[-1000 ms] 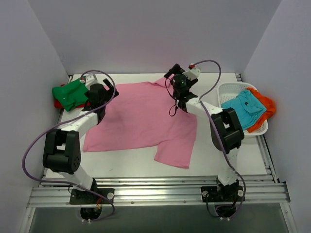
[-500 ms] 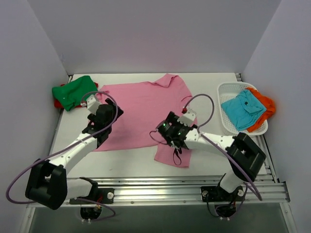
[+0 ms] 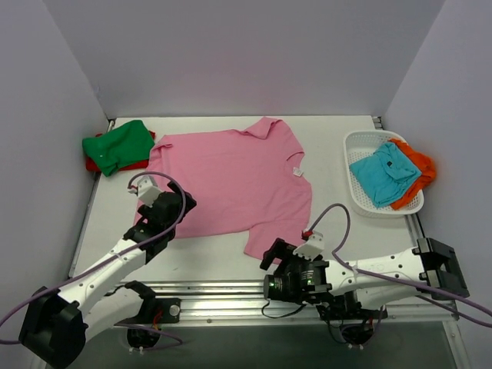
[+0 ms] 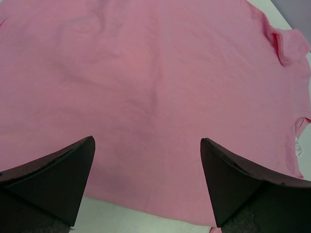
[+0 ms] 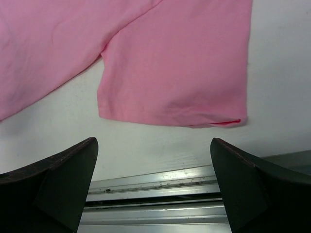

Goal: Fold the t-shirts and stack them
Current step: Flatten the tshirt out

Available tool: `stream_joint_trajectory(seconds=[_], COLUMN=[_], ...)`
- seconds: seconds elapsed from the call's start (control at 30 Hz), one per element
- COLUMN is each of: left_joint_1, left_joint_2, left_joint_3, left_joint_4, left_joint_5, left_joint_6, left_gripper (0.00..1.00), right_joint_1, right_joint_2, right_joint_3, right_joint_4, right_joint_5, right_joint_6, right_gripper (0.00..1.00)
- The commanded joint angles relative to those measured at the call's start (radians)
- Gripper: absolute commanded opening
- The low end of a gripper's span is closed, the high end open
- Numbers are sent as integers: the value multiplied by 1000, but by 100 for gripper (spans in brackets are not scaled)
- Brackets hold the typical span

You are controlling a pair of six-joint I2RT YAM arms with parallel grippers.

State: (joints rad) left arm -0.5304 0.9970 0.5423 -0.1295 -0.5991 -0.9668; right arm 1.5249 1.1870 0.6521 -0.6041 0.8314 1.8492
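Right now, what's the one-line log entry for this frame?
pink shirt flat, unfolded | left claw open, above shirt | right claw open, off shirt

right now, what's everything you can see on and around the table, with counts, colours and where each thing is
pink t-shirt: 1, pink, spread flat mid-table
green t-shirt: 1, green, far left corner, lying on the red one
red t-shirt: 1, red, under the green one, only edges show
teal t-shirt: 1, teal, in the basket
orange t-shirt: 1, orange, beneath the teal one, draped over the basket's right rim
basket: 1, white mesh, far right
table: 1, white
left gripper: 1, black, open, over the pink hem
right gripper: 1, black, open, near edge by the pink sleeve
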Motion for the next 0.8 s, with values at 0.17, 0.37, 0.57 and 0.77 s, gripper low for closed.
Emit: stream_joint_trajectory(seconds=[0.17,0.37,0.57,0.77], left_joint_1=[-43,-59,-63,-65], left_joint_2=[-9,9,45,91], left_joint_3=[-10,-18,-12,2], left_joint_4=[-36,-30,-4,-1], left_joint_5=[-38,-54,-59,-76], left_joint_6=[-10,-15,-18,-19], left_gripper=[99,99,99,99], right_joint_1=[14,-20,-110,-434], right_joint_2=[-326,-495,-356,-231], right_joint_3=[-215,-266,-255,-354], right_joint_4=[-62,-131,54,467], right_joint_5=[14,28,-9,-242], right_joint_6=[203,182,-11,-346], right_gripper=[93,92,93,90])
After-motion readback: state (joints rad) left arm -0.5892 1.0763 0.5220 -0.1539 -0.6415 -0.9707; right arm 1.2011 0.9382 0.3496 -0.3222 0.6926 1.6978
